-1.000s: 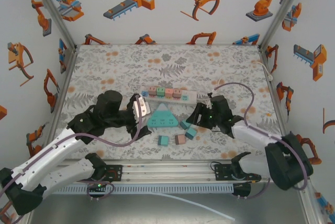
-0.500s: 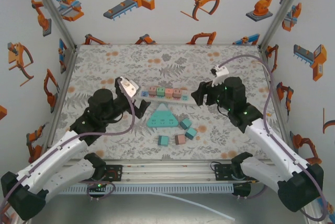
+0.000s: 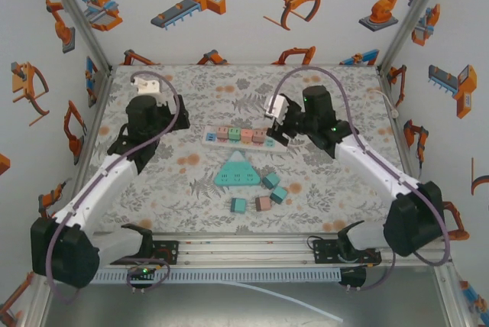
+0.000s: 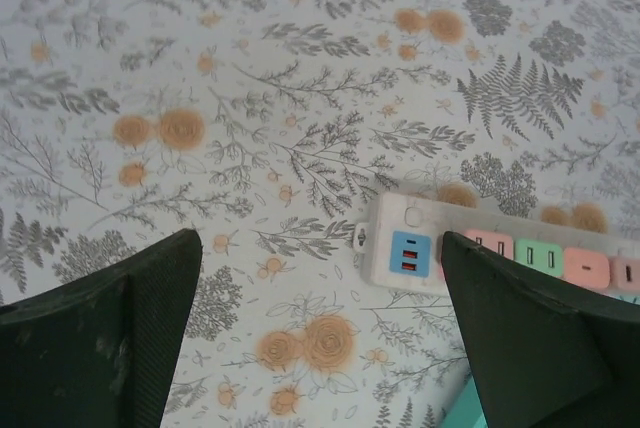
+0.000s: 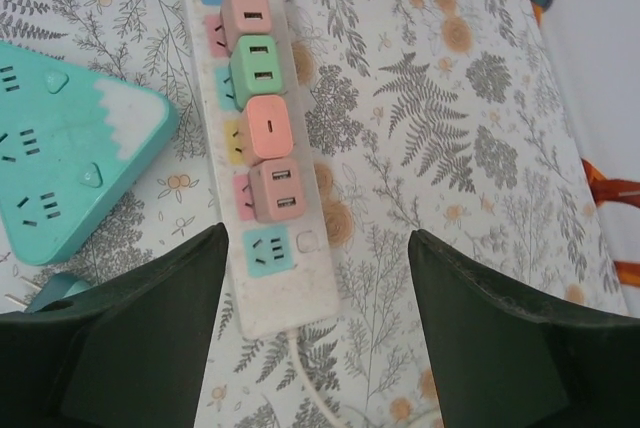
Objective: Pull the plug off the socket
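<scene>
Plugs (image 5: 255, 68), square pastel plastic blocks, sit in a row on the long white power strip (image 5: 290, 293) on the flower-printed table (image 3: 191, 98). Both arms reach forward; left gripper (image 4: 320, 278) and right gripper (image 5: 318, 248) hover over its ends, fingers spread, empty.

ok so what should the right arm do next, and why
Probably lower the right gripper onto the dusty-pink plug, the one nearest it. Its jaws stand open above that end of the power strip, nothing is held, and that plug sits fully in its socket, so the fingers likely need to come down and straddle it before closing.
</scene>
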